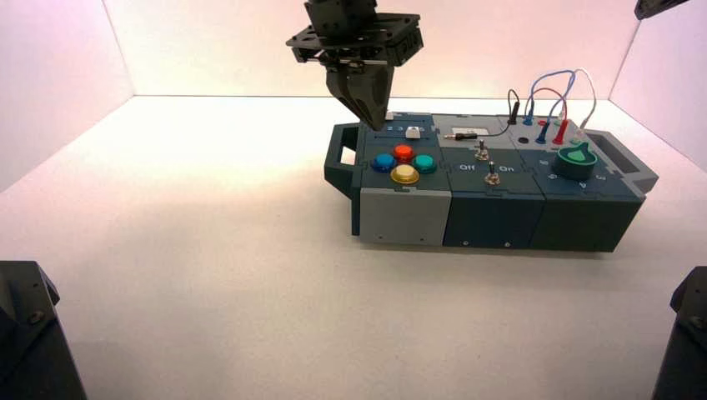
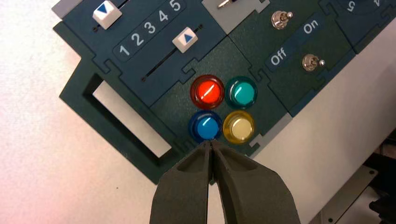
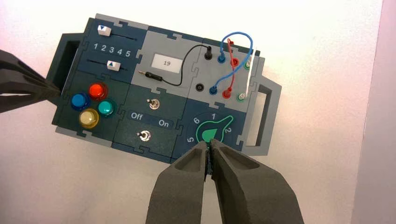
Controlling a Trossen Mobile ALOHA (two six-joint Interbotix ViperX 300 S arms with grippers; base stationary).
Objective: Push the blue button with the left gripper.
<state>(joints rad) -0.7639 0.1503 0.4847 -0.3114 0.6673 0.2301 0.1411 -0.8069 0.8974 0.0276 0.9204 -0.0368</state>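
My left hand [image 1: 365, 125] at the blue button

It hangs above the box's [image 1: 500, 179] left edge, fingertips together, holding nothing; the blue button [image 1: 383, 162] sits near that edge.

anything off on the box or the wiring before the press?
One thing: the black lead's plug isn't in a socket; it lies loose on the grey panel by the small display, while a black socket sits unused. May be intentional. No visible damage or spill. Left gripper is shut, near the blue button.
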